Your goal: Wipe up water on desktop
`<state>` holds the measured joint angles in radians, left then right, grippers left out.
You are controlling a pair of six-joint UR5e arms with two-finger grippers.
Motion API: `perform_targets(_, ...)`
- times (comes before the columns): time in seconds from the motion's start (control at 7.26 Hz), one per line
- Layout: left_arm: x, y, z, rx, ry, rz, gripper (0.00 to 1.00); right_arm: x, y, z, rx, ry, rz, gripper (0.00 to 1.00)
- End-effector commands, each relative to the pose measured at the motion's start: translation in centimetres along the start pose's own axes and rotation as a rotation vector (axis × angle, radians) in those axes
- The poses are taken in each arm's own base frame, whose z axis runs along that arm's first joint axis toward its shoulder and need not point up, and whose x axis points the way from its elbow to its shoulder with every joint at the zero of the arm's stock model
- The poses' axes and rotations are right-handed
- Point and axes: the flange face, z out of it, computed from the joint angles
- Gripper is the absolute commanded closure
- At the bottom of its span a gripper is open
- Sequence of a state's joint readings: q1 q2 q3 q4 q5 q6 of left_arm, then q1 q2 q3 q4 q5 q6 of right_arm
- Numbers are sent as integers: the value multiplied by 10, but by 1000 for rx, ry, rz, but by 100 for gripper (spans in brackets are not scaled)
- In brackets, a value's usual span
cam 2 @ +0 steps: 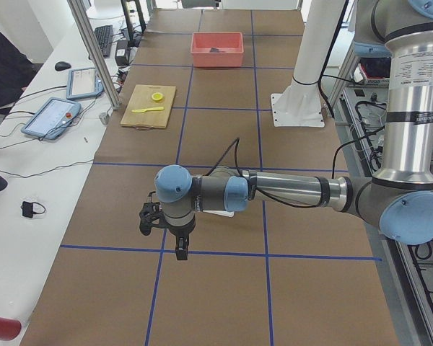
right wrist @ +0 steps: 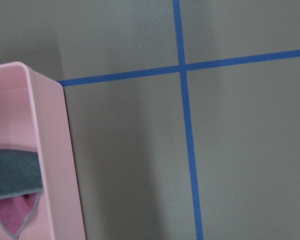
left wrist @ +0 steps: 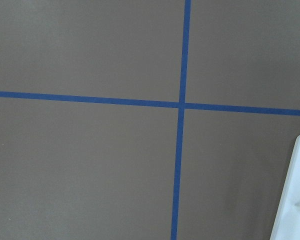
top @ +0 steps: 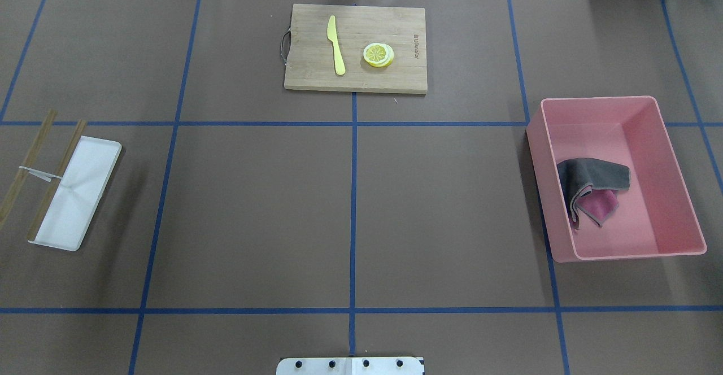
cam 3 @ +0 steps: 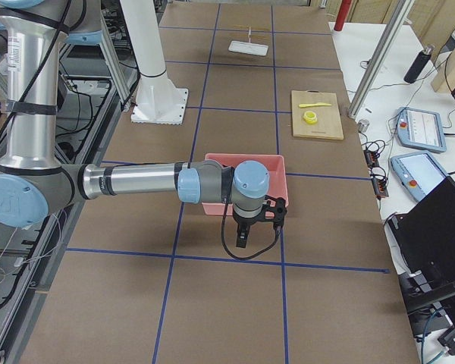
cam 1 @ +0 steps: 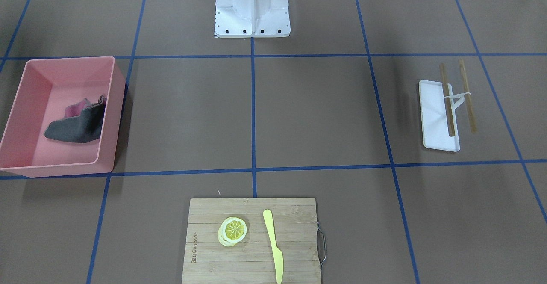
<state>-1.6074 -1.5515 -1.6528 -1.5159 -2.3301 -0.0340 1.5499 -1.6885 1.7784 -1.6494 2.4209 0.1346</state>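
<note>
The desktop (top: 254,211) is a matte brown tabletop crossed by blue tape lines; I see no water on it. A grey and pink cloth (top: 593,186) lies crumpled in a pink bin (top: 599,99), and it also shows in the right wrist view (right wrist: 12,172). My left gripper (cam 2: 164,234) shows only in the exterior left view, above the table beside a white tray. My right gripper (cam 3: 258,227) shows only in the exterior right view, above the table just off the pink bin (cam 3: 243,161). I cannot tell whether either gripper is open or shut.
A white tray (top: 85,183) with two wooden chopsticks (top: 25,166) across it lies on my left side. A bamboo cutting board (top: 395,78) at the far middle holds a yellow knife (top: 336,44) and a lemon slice (top: 378,55). The robot's white base (cam 1: 252,6) stands at the near edge.
</note>
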Motion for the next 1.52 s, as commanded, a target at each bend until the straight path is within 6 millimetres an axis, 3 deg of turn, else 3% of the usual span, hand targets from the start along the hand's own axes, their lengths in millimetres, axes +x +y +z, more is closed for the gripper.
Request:
perform_targets(0.0,-1,-1,1,0,-1,2,2,14,0,1,-5,16,-21,0)
perform_targets(1.38,-2,1,2,1,0,10,2,12,-4,0,-18,30,-8,0)
